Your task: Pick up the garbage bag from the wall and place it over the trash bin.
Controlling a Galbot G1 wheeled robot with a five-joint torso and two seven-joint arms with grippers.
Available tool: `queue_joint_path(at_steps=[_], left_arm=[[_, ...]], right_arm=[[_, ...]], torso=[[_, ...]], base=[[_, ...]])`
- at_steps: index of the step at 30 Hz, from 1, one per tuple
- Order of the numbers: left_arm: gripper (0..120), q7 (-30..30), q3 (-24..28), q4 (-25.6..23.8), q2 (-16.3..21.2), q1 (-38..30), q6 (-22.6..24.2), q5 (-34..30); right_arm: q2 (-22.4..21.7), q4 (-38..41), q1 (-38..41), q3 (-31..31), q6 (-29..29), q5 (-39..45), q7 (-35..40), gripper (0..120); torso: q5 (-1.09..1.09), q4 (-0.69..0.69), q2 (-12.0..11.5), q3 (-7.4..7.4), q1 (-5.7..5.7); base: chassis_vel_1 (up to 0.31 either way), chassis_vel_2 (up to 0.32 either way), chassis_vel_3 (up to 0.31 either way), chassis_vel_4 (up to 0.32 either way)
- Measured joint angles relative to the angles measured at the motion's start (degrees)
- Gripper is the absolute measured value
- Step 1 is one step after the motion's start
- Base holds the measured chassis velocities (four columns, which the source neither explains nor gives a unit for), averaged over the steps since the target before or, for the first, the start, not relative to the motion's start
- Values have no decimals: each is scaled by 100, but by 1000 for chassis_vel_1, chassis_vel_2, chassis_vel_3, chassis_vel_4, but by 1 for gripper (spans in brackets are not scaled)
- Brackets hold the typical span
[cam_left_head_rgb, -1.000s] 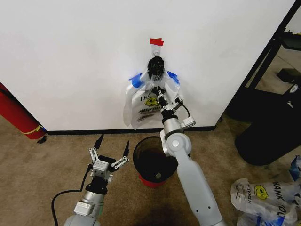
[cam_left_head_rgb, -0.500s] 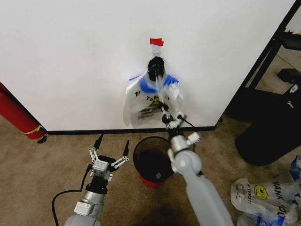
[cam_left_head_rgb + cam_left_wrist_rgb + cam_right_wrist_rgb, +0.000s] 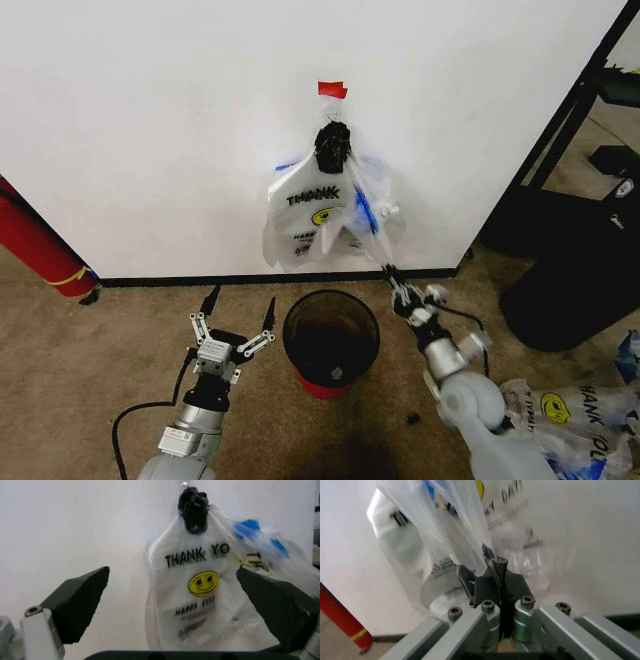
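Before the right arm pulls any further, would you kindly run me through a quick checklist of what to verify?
1. Right end effector shut on the garbage bag: ok; the right wrist view shows plastic pinched between its fingers.
2. Bag free of the hook: not ok, its top hangs there and the film is stretched taut.
3. Only one bag gripped: cannot tell; another bag hangs beside it.
4. Trash bin open and upright: ok.
5. Left end effector open, raised in front of the wall: ok.
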Motion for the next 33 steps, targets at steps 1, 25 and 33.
queue_joint_path(at_steps=[1,25,33], left_arm=[[100,0,-3,-12,-1,2,-2,-6],[100,9,-30,-4,-91,-14,-41,-56],[100,18,-8,9,-108,-15,-42,3]], right_arm=[[14,-38,-54,22,74,-90,-34,0],[109,-348,-358,49,1202,-1862,-188,0],[409,-229,283,-474,1815,-1318,-218,6]], torso=[[0,0,0,0,0],[-1,0,0,0,1],[-1,1,0,1,1]], base=[[0,0,0,0],[0,0,0,0],[0,0,0,0]])
